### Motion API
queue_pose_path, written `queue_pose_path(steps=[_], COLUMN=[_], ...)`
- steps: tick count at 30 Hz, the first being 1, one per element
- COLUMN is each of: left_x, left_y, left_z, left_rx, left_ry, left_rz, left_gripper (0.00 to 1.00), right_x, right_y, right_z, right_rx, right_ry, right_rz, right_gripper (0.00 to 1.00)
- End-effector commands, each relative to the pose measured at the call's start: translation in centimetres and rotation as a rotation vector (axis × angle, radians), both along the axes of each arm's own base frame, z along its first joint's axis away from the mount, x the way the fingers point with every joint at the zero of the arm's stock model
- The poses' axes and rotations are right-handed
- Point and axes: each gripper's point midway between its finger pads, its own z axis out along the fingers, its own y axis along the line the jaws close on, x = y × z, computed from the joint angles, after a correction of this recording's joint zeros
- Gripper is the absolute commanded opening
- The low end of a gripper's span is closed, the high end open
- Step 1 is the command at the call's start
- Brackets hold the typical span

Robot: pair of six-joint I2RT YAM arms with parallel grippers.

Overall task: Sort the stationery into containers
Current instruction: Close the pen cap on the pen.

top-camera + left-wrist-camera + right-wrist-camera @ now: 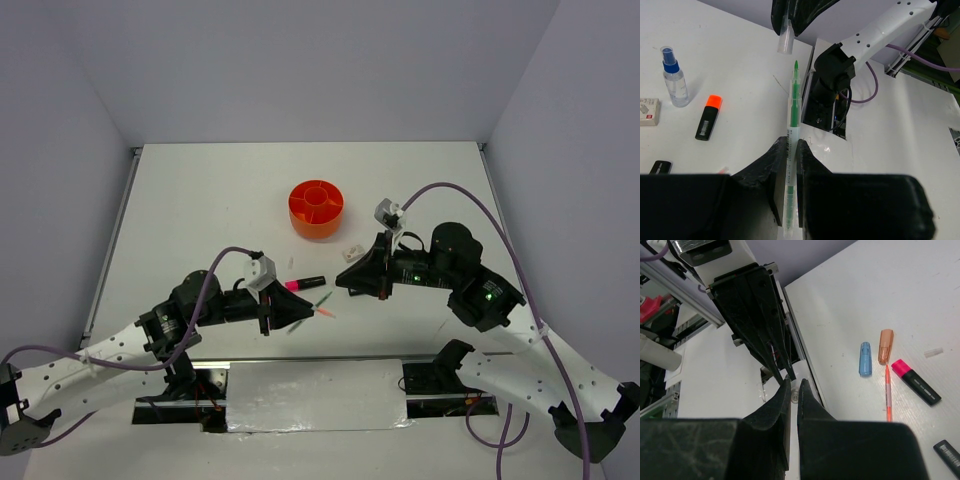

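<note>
**Green pen and clear cap held just apart over the table**

In the left wrist view, the left gripper (790,146) is clamped on a slim green pen with a clear plastic barrel (794,100). The pen runs up the middle of the frame with its green tip bare. The right gripper (794,389) shows its fingers pressed together in its own wrist view. At the top centre of the left wrist view, a short translucent plastic cap (785,39) hangs pinched in those fingers, just above the pen tip and not touching it.

At the left of that frame, a small clear spray bottle with a blue cap (674,80) stands upright on the white table (200,220). A black highlighter with an orange end (709,117) lies near the bottle, and a white eraser (647,111) sits at the left edge.

At the right of the right wrist view, a blue capsule (865,359) and an orange capsule (885,346) lie side by side. A thin pink pen (888,397) points at the orange one, and a black highlighter with a pink end (916,381) lies just beside the pen.

In the top view, the round orange plastic tub with inner compartments (315,230) sits at upper centre, apart from both grippers.
</note>
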Motion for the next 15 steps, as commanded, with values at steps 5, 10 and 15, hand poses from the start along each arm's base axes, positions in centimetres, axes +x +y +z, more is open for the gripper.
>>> queue_pose_path(steps=[5,10,15], left_x=[0.07,0.25,0.38], left_y=[-0.30,-0.23,-0.24], left_z=[1.37,1.49,1.34], left_rx=[-0.038,-0.042,-0.036], left_ry=[-0.047,-0.049,-0.045], left_rz=[-0.008,0.003,0.010], left_gripper=[0.00,0.00,0.00], right_x=[-0.18,-0.38,-0.42], right_y=[-0.17,-0.09,0.00], right_z=[1.65,1.66,1.26], right_rx=[0.022,0.023,0.015], right_ry=[-0.051,-0.047,-0.040], right_rz=[0.013,0.027,0.035], right_gripper=[0.00,0.00,0.00])
